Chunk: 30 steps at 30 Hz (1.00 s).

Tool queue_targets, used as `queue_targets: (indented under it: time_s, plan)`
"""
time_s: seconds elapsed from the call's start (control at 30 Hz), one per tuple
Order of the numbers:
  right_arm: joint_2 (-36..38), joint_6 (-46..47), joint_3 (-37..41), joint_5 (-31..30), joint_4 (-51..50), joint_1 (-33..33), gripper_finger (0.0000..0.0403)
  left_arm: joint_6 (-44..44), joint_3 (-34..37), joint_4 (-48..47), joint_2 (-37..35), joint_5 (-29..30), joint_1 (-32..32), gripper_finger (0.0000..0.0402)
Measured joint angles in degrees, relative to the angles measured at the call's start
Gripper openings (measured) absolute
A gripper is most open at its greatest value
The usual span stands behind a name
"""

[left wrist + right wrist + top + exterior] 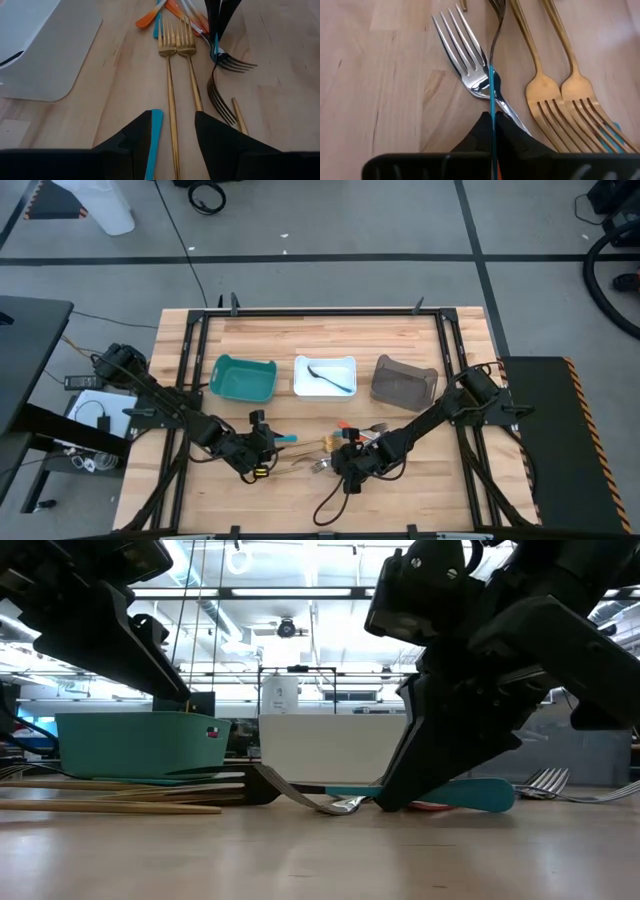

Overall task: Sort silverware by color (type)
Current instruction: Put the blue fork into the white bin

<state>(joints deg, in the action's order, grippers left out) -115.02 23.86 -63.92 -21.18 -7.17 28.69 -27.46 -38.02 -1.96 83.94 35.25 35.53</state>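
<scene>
The silverware lies in a loose cluster mid-table [325,445]: two gold forks side by side [176,42], a silver fork [465,55], orange-handled pieces [147,20] and blue-handled ones. My right gripper [345,462] is down on the cluster, shut on a blue-handled fork [492,85]. My left gripper [255,452] is open just left of the cluster. Its fingers stand on either side of a gold fork's handle [172,125] and a blue handle end [156,132]; whether they touch, I cannot tell. My right gripper pinches the blue-handled fork by its blue handle [492,107], close to the neck, between its two shut fingers. The fingers come slanting down from above and from the right. The fork stands on edge, its curved head [320,802] resting on the table beside the silver fork.
Three bins stand in a row behind the cluster: teal [245,378], white [325,375] with a dark utensil inside, and grey-brown [403,380]. A metal frame borders the tabletop. A cable loops near the table's near edge [330,505].
</scene>
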Motion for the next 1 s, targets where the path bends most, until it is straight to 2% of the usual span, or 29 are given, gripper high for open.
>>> queue_targets:
  time_s: [0.3, 0.77, 1.0]
  plan:
    - [0.5, 0.2, 0.2, -1.9, -0.5, -0.1, 0.0011, -0.4, 0.0, 0.0, 0.0, 0.2, 0.0, 0.0160]
    - [2.0, -1.7, 0.3, -15.6, -0.9, 1.7, 0.0012, -0.4, 0.0, 1.2, 0.0, 0.5, -0.1, 0.0160]
    - [2.3, -1.6, 0.2, -17.5, -1.1, 1.9, 0.0012, -0.4, 0.0, 1.3, 0.0, 0.5, -0.1, 0.0160]
